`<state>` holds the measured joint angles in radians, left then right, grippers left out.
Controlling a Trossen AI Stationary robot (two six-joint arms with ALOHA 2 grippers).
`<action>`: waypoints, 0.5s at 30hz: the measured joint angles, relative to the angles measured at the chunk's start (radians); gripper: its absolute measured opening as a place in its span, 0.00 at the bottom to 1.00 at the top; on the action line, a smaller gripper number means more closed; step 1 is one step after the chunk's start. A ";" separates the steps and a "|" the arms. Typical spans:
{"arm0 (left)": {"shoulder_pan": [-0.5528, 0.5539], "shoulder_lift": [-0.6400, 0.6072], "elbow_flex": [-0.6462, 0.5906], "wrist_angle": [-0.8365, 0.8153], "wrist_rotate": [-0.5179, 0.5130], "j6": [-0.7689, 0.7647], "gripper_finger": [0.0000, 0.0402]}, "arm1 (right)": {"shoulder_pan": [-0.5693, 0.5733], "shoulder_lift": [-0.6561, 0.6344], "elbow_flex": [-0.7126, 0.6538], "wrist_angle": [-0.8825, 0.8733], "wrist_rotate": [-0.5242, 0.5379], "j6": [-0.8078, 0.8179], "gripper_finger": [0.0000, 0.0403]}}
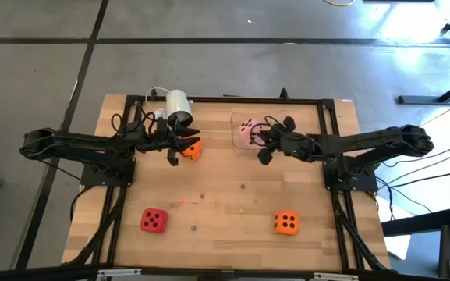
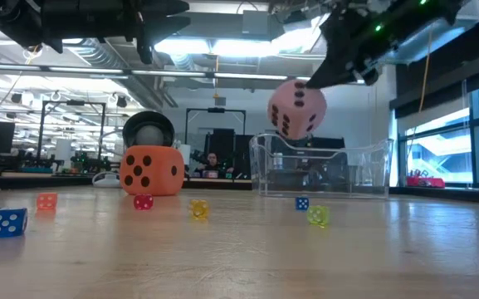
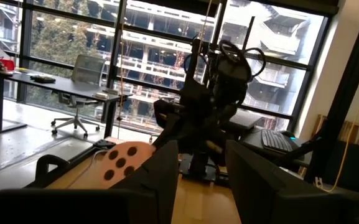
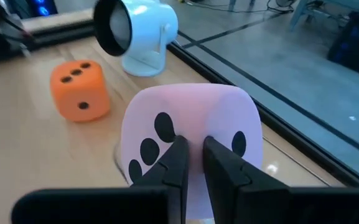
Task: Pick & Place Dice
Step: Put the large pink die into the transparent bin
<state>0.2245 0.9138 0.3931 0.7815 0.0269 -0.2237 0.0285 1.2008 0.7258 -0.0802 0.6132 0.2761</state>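
Note:
My right gripper (image 1: 260, 144) is shut on the pale pink die (image 2: 297, 108), which it holds in the air over the clear container (image 2: 322, 170). The die also shows in the high view (image 1: 249, 129) and the right wrist view (image 4: 191, 124). My left gripper (image 3: 199, 171) is open and empty; it hangs raised just left of an orange die (image 1: 191, 148), which rests on the table (image 2: 150, 170). A red die (image 1: 154, 220) and a second orange die (image 1: 286, 223) rest on the table near its front edge. My right gripper pinches a small part of the pink die's soft top face (image 4: 193, 138) between its two fingers, which stand close together. The fingers (image 2: 326, 71) come slanting down from the table's right. The die hangs below them, tilted, clear of the container and the table.
A white cylindrical lamp (image 1: 179, 105) stands at the far edge behind the orange die. Several small coloured dice lie on the middle of the table, among them a blue one (image 2: 7, 221) and a yellow one (image 2: 198, 208). A black frame (image 1: 209, 100) runs round the tabletop.

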 joint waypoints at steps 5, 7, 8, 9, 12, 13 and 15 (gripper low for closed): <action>0.000 0.000 0.000 0.000 0.000 0.000 0.32 | -0.028 0.070 0.000 0.080 0.000 -0.037 0.10; 0.000 0.000 0.000 0.000 0.000 0.000 0.32 | -0.036 0.086 0.000 0.104 0.000 -0.050 0.10; 0.000 0.000 0.000 0.000 0.000 0.000 0.32 | -0.040 0.092 0.000 0.114 -0.001 -0.052 0.10; 0.000 0.000 0.000 0.000 0.000 0.000 0.32 | -0.043 0.093 0.000 0.116 -0.001 -0.053 0.10; 0.000 0.000 0.000 0.000 0.000 0.000 0.32 | -0.049 0.096 0.000 0.118 -0.003 -0.049 0.10; 0.000 0.000 0.000 0.000 0.000 0.000 0.32 | -0.049 0.096 0.000 0.118 -0.003 -0.049 0.10; 0.000 0.000 0.000 -0.001 0.000 0.000 0.32 | -0.049 0.096 0.000 0.119 -0.003 -0.047 0.10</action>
<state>0.2245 0.9138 0.3931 0.7807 0.0269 -0.2234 -0.0208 1.2972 0.7261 0.0389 0.6098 0.2286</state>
